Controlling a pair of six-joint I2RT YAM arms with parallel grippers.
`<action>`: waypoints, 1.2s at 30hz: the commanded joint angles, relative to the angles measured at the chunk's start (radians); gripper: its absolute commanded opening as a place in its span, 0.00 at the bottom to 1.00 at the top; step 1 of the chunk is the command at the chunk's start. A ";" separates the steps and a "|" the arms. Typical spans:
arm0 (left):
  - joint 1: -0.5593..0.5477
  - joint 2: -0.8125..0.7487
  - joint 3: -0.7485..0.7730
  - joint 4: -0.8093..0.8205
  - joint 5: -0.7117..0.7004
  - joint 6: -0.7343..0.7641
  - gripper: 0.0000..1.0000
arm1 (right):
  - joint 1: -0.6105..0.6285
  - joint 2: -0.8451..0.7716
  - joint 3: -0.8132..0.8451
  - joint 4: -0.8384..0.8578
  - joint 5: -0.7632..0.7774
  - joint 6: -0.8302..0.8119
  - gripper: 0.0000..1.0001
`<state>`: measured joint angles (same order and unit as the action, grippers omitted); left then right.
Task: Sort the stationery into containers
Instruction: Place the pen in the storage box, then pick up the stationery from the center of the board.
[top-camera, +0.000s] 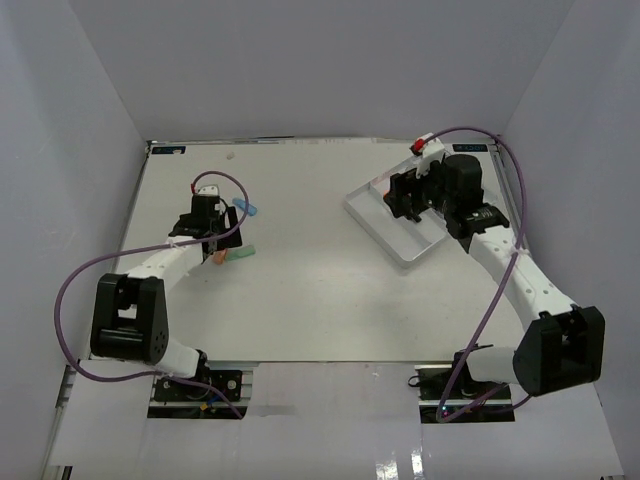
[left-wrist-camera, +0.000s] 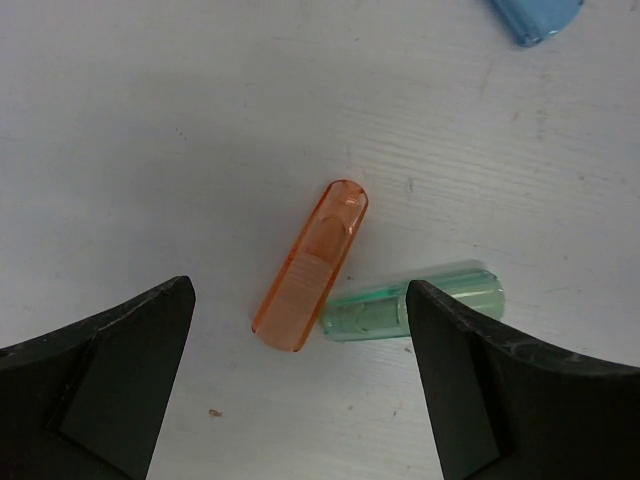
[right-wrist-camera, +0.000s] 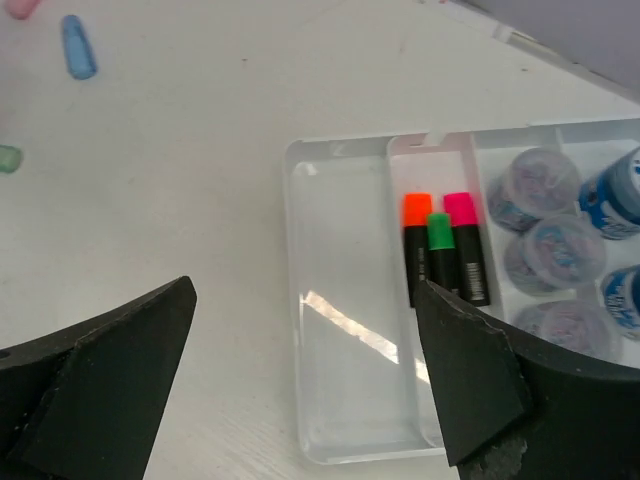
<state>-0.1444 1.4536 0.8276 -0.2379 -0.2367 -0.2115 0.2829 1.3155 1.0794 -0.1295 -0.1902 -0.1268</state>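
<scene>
A short stubby translucent orange marker (left-wrist-camera: 312, 265) lies on the white table, touching a green one (left-wrist-camera: 415, 305) at its near end. My left gripper (left-wrist-camera: 300, 400) is open just above them, with the orange one between the jaws and the green one partly behind the right finger. A blue one (left-wrist-camera: 535, 18) lies farther off. My right gripper (right-wrist-camera: 305, 380) is open and empty over the white tray (right-wrist-camera: 345, 330). The tray's left compartment is bare. Its middle compartment holds orange, green and pink black-bodied markers (right-wrist-camera: 437, 255). Its right compartment holds several jars (right-wrist-camera: 545, 185).
In the top view the left gripper (top-camera: 213, 245) is at the left middle of the table and the tray (top-camera: 395, 245) is at the back right under the right gripper (top-camera: 408, 205). White walls enclose the table. Cables loop beside both arms.
</scene>
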 joint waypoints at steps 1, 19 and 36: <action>0.017 0.040 0.033 -0.018 0.007 -0.006 0.98 | 0.016 -0.050 -0.100 0.106 -0.161 0.104 0.96; 0.051 0.192 0.067 -0.005 0.158 -0.009 0.48 | 0.038 -0.105 -0.248 0.174 -0.247 0.115 0.98; 0.048 -0.042 0.019 0.078 0.519 -0.273 0.25 | 0.335 -0.064 -0.204 0.283 -0.164 0.340 0.98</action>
<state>-0.0937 1.5211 0.8581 -0.2214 0.1242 -0.3504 0.5430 1.2282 0.8349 0.0677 -0.3992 0.1108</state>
